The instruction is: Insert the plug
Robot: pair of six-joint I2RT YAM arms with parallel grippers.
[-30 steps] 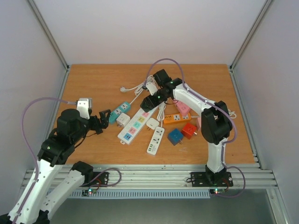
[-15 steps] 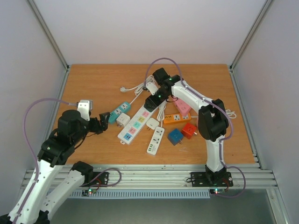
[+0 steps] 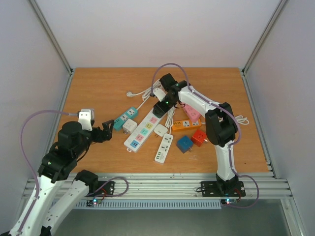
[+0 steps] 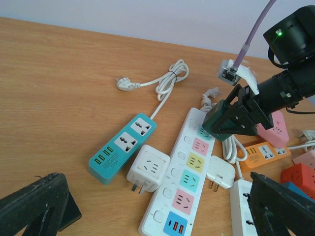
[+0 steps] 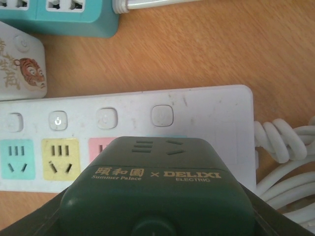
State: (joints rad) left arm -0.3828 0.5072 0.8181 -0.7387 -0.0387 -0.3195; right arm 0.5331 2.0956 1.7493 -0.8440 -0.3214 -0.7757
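The left arm has pulled back a little toward the near edge of the desk [image 3: 98, 88]. The right arm has only shifted a tiny bit. The left gripper [image 3: 105, 129] sits to the near left of the long white strip [image 3: 142, 129], apart from it. Its jaws are wide open and hold nothing. A teal strip [image 3: 125, 117] lies beside the white strip. At the white strip's far end, the right gripper [image 3: 161, 105] is closed on the dark green plug [image 4: 229, 123]. The plug is right over the last sockets there. I cannot tell if it is pushed in.
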